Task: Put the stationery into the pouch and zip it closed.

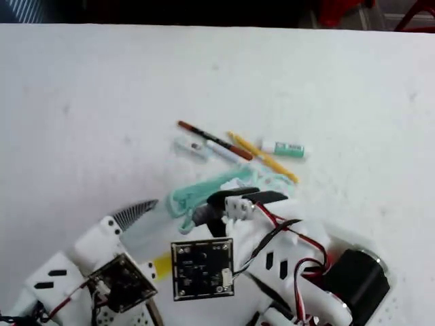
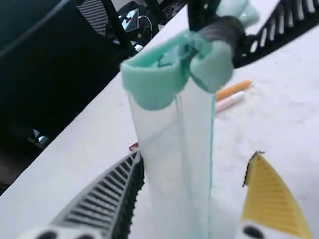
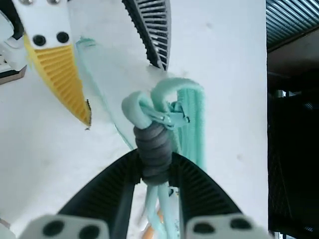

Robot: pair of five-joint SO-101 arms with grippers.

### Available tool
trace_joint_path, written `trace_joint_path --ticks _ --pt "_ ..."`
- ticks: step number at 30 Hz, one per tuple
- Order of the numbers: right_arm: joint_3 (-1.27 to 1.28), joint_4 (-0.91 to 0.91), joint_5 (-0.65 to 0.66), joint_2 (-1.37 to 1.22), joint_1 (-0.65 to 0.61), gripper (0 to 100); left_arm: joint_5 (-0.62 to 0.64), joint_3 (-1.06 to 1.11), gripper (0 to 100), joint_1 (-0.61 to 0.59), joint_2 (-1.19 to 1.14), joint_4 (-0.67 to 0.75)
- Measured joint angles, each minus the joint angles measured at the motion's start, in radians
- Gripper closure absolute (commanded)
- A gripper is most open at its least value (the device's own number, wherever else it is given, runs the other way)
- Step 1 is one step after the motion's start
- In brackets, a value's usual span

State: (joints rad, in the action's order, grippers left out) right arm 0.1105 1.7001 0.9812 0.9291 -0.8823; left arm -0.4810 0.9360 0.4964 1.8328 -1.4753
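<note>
A translucent pouch (image 1: 204, 193) with mint-green trim lies near the table's front. Its zipper pull (image 3: 153, 149), wrapped in grey, sits between the black fingers of my right gripper (image 3: 154, 162), which is shut on it; the same gripper (image 1: 224, 206) is seen from above at the pouch's right part. My left gripper (image 2: 197, 159) stands open astride the pouch's (image 2: 172, 164) other end: the grey ribbed finger (image 2: 107, 199) touches one side, the yellow finger (image 2: 269, 199) stands clear of it. Beyond the pouch lie a brown pencil (image 1: 214, 139), a white pen (image 1: 224, 151), a yellow pencil (image 1: 262, 156) and a green-white stick (image 1: 284, 149).
A small pale item (image 1: 190, 147) lies left of the pens. The white table (image 1: 102, 102) is bare to the left, right and far side. Both arm bodies crowd the front edge. Dark chairs (image 2: 60, 74) stand past the table's edge.
</note>
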Motion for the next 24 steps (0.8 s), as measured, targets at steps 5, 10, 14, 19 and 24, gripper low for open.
trace_joint_path --ticks 5,10,14,19,24 --pt "0.0 -0.002 -0.002 -0.002 0.0 98.1 -0.046 -0.028 69 0.091 0.0 -0.086" --pt "0.003 -0.008 -0.031 -0.002 0.0 98.1 0.02 0.051 69 0.081 0.0 0.002" --pt "0.003 -0.009 -0.058 -0.003 -0.005 98.1 0.166 0.123 68 0.015 0.0 0.109" --pt "0.003 -0.02 -0.063 -0.018 -0.011 98.1 0.325 0.124 68 -0.034 0.0 0.127" --pt "0.006 -0.083 -0.095 -0.018 -0.012 98.1 0.285 0.138 69 -0.041 0.0 0.129"
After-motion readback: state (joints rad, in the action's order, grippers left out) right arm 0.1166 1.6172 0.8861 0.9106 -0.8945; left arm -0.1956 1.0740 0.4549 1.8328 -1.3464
